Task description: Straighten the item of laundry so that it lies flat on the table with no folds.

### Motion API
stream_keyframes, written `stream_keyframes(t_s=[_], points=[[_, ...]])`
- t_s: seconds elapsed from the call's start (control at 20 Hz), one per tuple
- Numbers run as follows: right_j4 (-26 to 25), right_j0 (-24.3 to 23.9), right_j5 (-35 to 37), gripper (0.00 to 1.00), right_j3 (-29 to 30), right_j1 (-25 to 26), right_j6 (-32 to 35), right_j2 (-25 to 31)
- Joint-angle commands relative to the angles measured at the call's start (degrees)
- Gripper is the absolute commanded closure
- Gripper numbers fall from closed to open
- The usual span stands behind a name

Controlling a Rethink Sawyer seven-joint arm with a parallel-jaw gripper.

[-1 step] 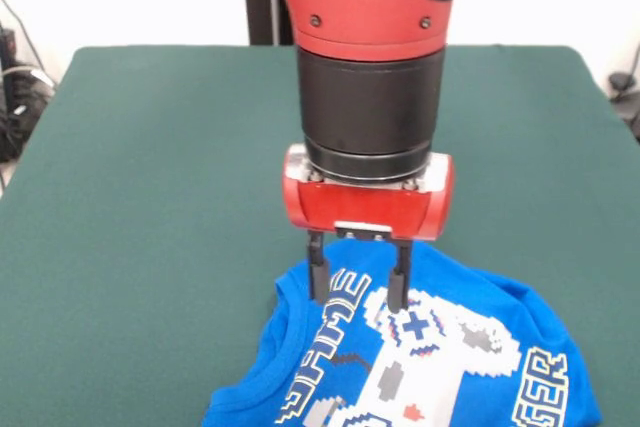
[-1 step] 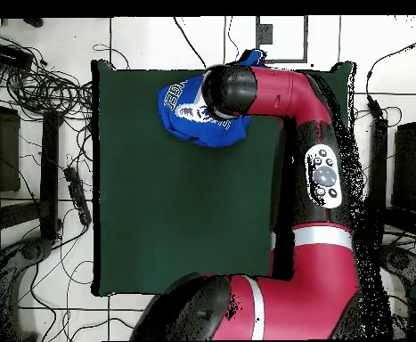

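Observation:
The item of laundry [image 1: 440, 357], a bright blue T-shirt with a white-grey controller print and yellow-outlined letters, lies bunched at the near edge of the dark green table [image 1: 150, 177], its lower part cut off by the picture's bottom. My gripper [image 1: 357, 285] hangs straight down over the shirt's upper left part, open, with its two black fingers [image 1: 318, 269] spread above the collar and lettering and nothing between them. From overhead, the shirt [image 2: 186, 114] lies crumpled near the table's [image 2: 175, 205] top edge, partly hidden under the arm's wrist.
The red arm [image 2: 322, 169] runs along the table's right side in the overhead view. Cables [image 2: 46, 89] and equipment lie on the floor beyond the table's left edge. Green cloth stretches wide to the left of the shirt and behind it in the front view.

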Motion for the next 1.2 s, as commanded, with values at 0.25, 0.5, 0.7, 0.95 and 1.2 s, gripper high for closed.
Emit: stream_keyframes(t_s=[0.25,0.5,0.7,0.95,1.2], points=[[5.50,4.40,-8.97,0.00,15.52,0.80,23.98,-3.65],[6.18,4.68,-10.15,0.00,16.78,1.28,23.67,-4.31],[7.08,3.14,-11.56,0.00,17.55,2.59,21.12,-2.26],[7.25,2.29,-13.61,0.00,20.33,1.75,19.81,-1.94],[7.18,1.43,-13.62,0.00,21.94,0.46,17.82,-2.49]])
